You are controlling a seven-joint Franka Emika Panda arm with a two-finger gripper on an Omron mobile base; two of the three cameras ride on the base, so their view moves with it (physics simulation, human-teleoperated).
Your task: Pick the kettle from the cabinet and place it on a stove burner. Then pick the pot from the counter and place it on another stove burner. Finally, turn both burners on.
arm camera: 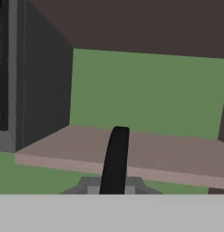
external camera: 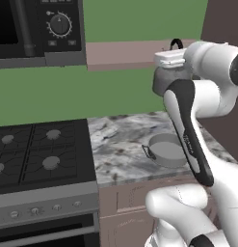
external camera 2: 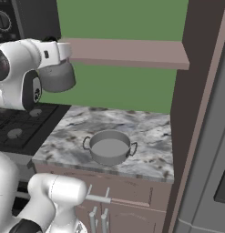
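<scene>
1. While the arm hides most of the gripper in the left base view, the kettle (external camera: 161, 79) hangs off the hand just below the cabinet (external camera: 125, 53) shelf edge, above the counter (external camera: 125, 144). Pot (external camera: 166, 149) sits on the counter, right of the stove burners (external camera: 50, 161).
2. Right base view: kettle (external camera 2: 57, 77) in the air, clear of the shelf, under the hand.
3. Hand view: gripper (arm camera: 114, 183) clamped on the kettle's black handle (arm camera: 116, 158), cabinet shelf beyond.
</scene>
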